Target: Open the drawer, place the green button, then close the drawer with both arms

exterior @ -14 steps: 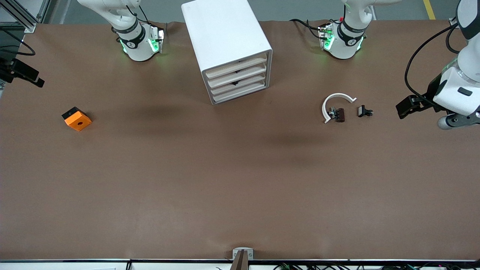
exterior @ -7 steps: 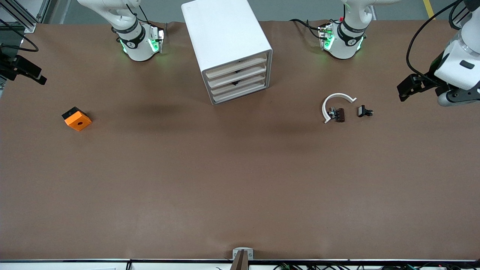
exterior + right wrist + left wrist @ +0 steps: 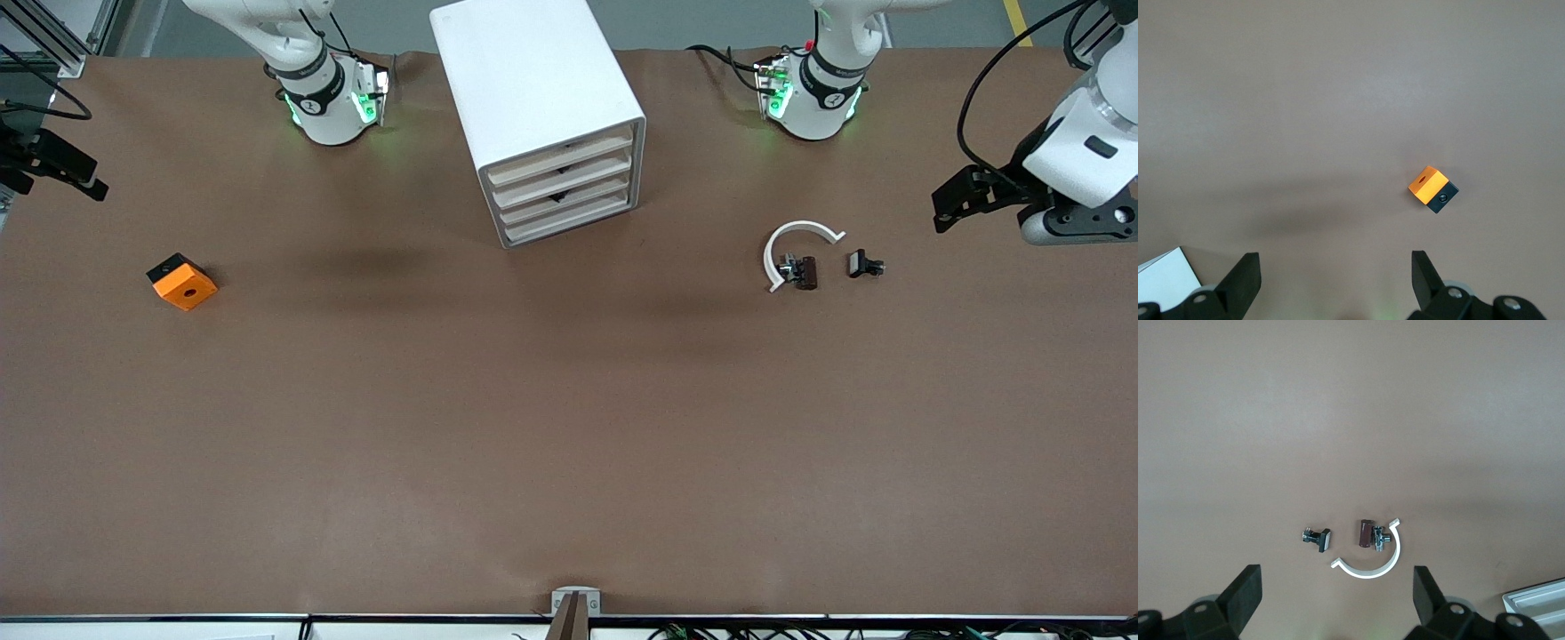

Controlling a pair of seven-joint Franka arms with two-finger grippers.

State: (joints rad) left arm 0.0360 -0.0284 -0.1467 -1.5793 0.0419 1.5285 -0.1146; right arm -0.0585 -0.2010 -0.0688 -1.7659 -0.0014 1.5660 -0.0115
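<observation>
A brown table fills the scene, with a grey floor seen along its upper edge. No readable writing is seen on anything; only green lights glow on the two arm bases.

The white box cabinet is set on the table between the bases. Three cream-fronted drawers are stacked in it, all pushed in, among them the drawer at the top. Something small and dark is seen in the slots between the fronts, but what it is cannot be told.

The green-capped button cannot be made out anywhere. Toward the left arm's end, a white arc is laid around a brown part, with a small black part just beside it. An orange block is placed toward the right arm's end.

The left gripper is held over that end's table edge, fingers spread wide, nothing between them. The right gripper is held over its own end, fingers likewise apart and empty.
</observation>
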